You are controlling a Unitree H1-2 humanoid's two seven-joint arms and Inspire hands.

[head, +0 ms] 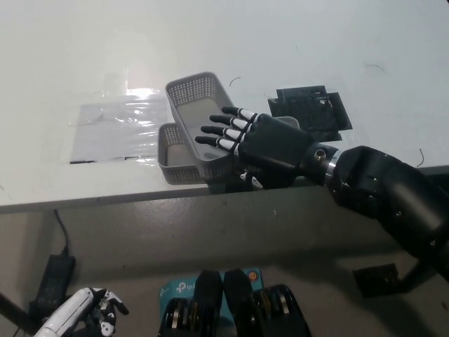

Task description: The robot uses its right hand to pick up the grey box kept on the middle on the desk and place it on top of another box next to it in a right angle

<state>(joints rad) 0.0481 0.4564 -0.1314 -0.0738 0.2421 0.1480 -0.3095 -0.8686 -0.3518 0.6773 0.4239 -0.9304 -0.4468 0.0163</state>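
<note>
A grey mesh box (191,104) lies tilted and skewed across a second grey mesh box (170,153) near the desk's front edge, its far end raised to the upper left. My black right hand (261,142) is at its near right end, fingers (223,133) straight and spread over the box's inside, thumb below the box's rim. The hand looks open. My white left hand (88,310) hangs low at the lower left, off the desk.
A clear plastic sheet (116,126) lies left of the boxes. A black flat mat (312,112) lies to their right. The white desk (295,42) ends just in front of the boxes. On the floor are a black adapter (52,277) and a blue carton (174,288).
</note>
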